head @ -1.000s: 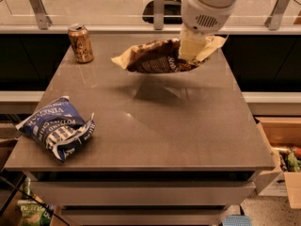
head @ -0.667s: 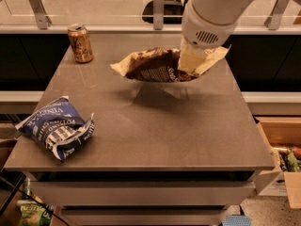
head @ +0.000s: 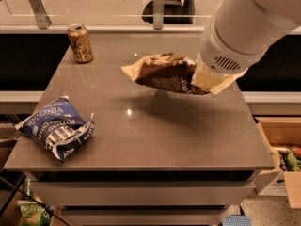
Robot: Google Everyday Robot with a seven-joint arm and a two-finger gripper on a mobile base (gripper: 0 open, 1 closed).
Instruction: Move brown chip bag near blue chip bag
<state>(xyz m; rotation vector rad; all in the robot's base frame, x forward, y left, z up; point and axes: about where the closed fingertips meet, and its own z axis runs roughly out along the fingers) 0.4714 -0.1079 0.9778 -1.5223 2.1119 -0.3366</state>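
- The gripper hangs over the right half of the table, clamped on the right end of the brown chip bag.
- The brown chip bag is held clear of the tabletop, its shadow beneath it.
- The blue chip bag lies at the front left corner, well apart.
- A drink can stands at the back left.

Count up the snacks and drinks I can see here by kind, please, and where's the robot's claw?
Chip bags: 2, the brown chip bag held above the table by the gripper, the blue chip bag lying front left.
Drink cans: 1, the can at back left.
Total: 3
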